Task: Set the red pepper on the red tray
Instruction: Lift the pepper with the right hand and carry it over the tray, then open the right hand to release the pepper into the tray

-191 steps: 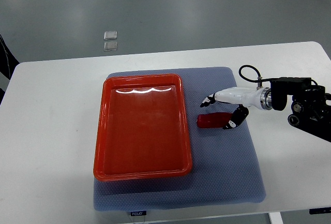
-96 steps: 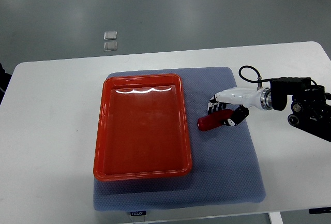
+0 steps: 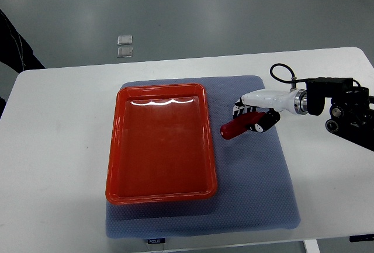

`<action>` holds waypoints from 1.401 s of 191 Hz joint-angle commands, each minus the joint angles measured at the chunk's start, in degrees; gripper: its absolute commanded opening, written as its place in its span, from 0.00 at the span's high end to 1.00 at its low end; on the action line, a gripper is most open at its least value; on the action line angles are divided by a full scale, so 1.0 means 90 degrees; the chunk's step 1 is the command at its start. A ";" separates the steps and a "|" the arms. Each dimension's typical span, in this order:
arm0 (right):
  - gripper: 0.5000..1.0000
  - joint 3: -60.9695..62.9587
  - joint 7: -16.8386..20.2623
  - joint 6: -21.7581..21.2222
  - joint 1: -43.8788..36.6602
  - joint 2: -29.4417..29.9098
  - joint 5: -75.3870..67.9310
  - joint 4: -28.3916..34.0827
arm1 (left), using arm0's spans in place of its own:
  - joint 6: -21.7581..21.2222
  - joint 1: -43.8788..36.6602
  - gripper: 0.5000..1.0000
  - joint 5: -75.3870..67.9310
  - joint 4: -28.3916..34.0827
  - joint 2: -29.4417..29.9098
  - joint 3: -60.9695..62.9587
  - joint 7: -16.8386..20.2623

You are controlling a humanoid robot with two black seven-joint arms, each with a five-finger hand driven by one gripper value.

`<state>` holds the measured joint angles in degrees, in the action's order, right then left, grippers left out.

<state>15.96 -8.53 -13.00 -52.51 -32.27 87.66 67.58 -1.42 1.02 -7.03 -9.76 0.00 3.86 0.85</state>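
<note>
The right hand (image 3: 252, 117) grips the red pepper (image 3: 236, 127), fingers curled round it, seemingly just above the grey mat (image 3: 257, 177), right of the red tray (image 3: 159, 142). Open mat lies between pepper and tray rim. The white table (image 3: 58, 148) stands on grey floor.

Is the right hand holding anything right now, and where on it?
Yes: the right hand grips the red pepper at its right end; the left end sticks out toward the red tray.
</note>
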 commanded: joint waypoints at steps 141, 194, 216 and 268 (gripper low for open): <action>1.00 -0.1022 -0.0107 -0.0392 -0.1460 0.3556 -0.0268 -0.1845 | 0.0002 0.0004 0.00 0.0000 0.0000 0.0000 0.0000 -0.0006; 0.22 -0.0973 -0.0107 -0.0313 -0.1138 0.3566 -0.0365 -0.1884 | 0.0002 -0.0006 0.00 0.0000 0.0000 0.0000 0.0000 0.0004; 0.21 -0.0905 -0.0136 -0.0304 -0.1119 0.3468 -0.0472 -0.1884 | 0.0002 -0.0006 0.00 0.0000 0.0000 0.0000 0.0000 -0.0006; 0.21 0.0472 -0.0029 -0.0714 -0.1070 0.2911 -0.2885 -0.1884 | 0.0002 -0.0006 0.00 0.0000 0.0000 0.0000 0.0000 0.0004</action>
<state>16.19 -9.20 -17.52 -62.37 -3.69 70.87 50.62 -1.46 1.00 -7.03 -9.76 0.00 3.87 0.83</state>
